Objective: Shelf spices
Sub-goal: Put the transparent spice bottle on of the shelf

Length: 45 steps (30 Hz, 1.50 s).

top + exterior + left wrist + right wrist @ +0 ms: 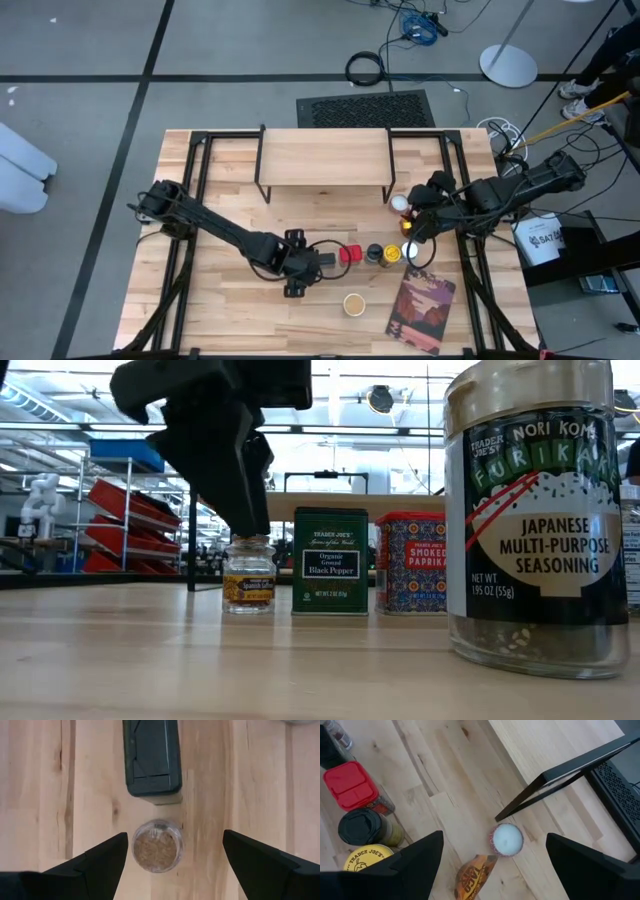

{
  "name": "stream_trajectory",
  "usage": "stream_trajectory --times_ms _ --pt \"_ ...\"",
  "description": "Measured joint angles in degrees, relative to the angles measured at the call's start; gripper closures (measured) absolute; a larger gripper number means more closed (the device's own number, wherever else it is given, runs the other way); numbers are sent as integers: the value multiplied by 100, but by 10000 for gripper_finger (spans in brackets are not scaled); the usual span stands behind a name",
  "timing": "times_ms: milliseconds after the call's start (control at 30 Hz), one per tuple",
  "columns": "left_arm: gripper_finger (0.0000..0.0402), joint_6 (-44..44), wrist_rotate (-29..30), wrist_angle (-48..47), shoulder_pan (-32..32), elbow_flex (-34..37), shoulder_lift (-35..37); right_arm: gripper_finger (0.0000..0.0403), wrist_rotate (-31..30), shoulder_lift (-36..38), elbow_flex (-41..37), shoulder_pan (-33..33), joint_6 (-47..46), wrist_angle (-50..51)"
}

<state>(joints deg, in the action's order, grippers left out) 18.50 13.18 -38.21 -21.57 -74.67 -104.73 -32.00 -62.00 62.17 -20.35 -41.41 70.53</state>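
A pale wood-plank table carries a low shelf with a pale plank top and thin black legs at its far edge, nothing on it. The left gripper, jaws apart, hangs over a small glass jar with a tan top beside a dark green rectangular tin mid-table. The right gripper, jaws apart, hovers above a white-topped round jar near the shelf's right leg, with a red-lidded jar nearby.

Grey floor crossed by dark lines. Black ribbed mat beyond the pale plank tabletop, coiled cables nearby. Bright hall behind: red bins on racks, overhead lamps.
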Motion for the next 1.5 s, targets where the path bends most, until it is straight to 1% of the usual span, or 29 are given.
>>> stream_trajectory --times_ms 300,567,800,967,1300,1500 --pt "66 71 110 -26 1 14 -22 62 3 0 0 -1 13 -1" --pt "66 68 170 39 5 301 -20 62 32 0 0 -1 13 -3" --pt "66 -40 208 322 16 302 -20 62 31 0 0 0 13 -3" --pt "67 -87 209 332 45 302 -20 62 29 0 0 -1 13 -3" --pt "113 -235 211 406 123 415 -68 62 34 -1 0 -1 13 -3" --pt "119 -301 204 474 132 417 -78 62 33 0 0 -1 13 -3"
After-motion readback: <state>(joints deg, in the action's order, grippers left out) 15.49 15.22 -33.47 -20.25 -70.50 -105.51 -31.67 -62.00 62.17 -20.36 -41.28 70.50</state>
